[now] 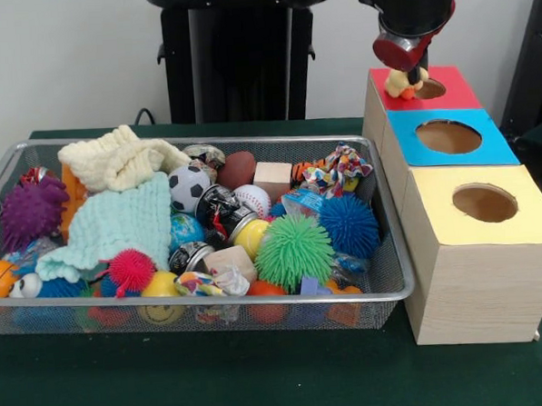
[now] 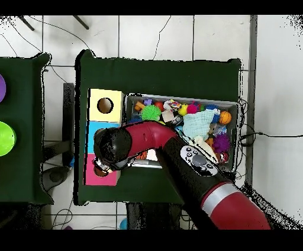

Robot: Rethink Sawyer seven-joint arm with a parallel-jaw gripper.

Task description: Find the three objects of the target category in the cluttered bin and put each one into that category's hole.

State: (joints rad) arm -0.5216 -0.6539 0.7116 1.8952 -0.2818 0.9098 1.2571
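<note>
My gripper hangs over the red-panelled box top at the back right, shut on a small yellow plush duck. The duck hangs just left of the round hole, at its edge. An orange-and-black striped tiger lies in the wire-mesh bin near its far right corner, beside a multicolour rope toy. In the overhead view the arm's wrist covers the gripper above the red panel. A third plush is hidden.
The blue-panelled hole and yellow-panelled hole sit in front of the red one. The bin holds spiky balls, knitted cloths, a soccer ball, wooden blocks and tins. The pedestal stands behind.
</note>
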